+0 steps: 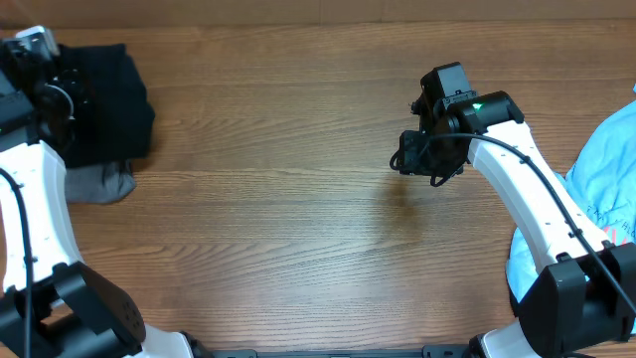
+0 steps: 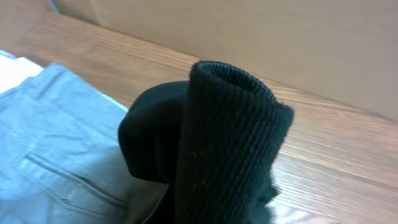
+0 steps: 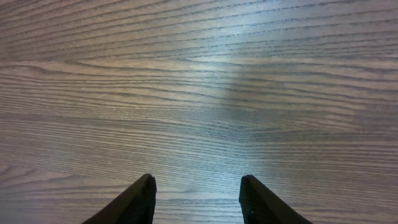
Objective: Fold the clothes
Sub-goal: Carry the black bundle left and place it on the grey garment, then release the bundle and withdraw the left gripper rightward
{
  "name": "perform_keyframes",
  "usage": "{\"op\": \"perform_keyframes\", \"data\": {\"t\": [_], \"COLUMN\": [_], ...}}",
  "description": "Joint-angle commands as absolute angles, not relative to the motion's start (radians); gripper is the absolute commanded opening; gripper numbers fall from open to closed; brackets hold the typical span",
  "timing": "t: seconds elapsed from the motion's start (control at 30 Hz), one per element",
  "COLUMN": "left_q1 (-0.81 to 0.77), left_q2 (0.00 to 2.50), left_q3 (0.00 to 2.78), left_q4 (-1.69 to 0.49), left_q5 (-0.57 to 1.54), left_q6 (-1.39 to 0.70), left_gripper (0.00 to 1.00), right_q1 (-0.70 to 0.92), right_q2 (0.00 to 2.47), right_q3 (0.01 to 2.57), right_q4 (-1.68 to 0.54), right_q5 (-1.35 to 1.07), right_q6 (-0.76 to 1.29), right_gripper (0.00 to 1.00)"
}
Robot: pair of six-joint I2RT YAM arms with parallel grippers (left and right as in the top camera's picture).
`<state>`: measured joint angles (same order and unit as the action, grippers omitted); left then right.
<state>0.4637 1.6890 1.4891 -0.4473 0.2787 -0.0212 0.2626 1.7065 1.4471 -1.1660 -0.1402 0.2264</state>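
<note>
The wooden tabletop (image 1: 278,229) fills the overhead view, most of its middle bare. The right arm (image 1: 527,199) comes in from the tabletop's near right corner and reaches toward its centre. The left arm (image 1: 40,219) rises along the tabletop's left edge toward the far left corner.

A light blue T-shirt (image 1: 608,164) lies heaped at the tabletop's right edge, partly out of view, with a bit of red print showing low on it. The black shirt (image 1: 109,99) hangs from the left claw over the tabletop's far left corner. A grey garment (image 1: 99,184) with a stitched pocket seam lies against the shirt's near side and partly under it.

The left claw (image 1: 65,99) is holding up the black shirt. Its fingers are hidden by the cloth in the wrist view, but they are together, clamped on the shirt. A ribbed fold of the shirt stands up right in front of that lens.

The right claw (image 3: 196,180) hangs over bare wood a little right of the tabletop's centre, its fingers apart with nothing between them.
</note>
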Motion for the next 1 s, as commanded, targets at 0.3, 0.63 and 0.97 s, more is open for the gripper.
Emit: {"op": "perform_keyframes", "data": {"t": [0.3, 0.63, 0.97], "left_q1": [0.558, 0.593, 0.666], "left_q2": [1.726, 1.830, 1.970], "left_q3": [1.498, 1.498, 1.498], "left_q4": [-0.333, -0.243, 0.004], "left_q5": [0.179, 0.129, -0.044], "left_q6": [-0.030, -0.031, -0.083], "left_gripper": [0.08, 0.09, 0.95], "right_q1": [0.262, 0.262, 0.262], "right_q2": [1.703, 1.703, 1.703], "right_q3": [1.460, 1.460, 1.460], "right_q4": [-1.165, -1.166, -1.166], "right_q5": [-0.128, -0.128, -0.128], "right_q6": [0.240, 0.240, 0.239], "right_gripper": [0.48, 0.48, 0.47]}}
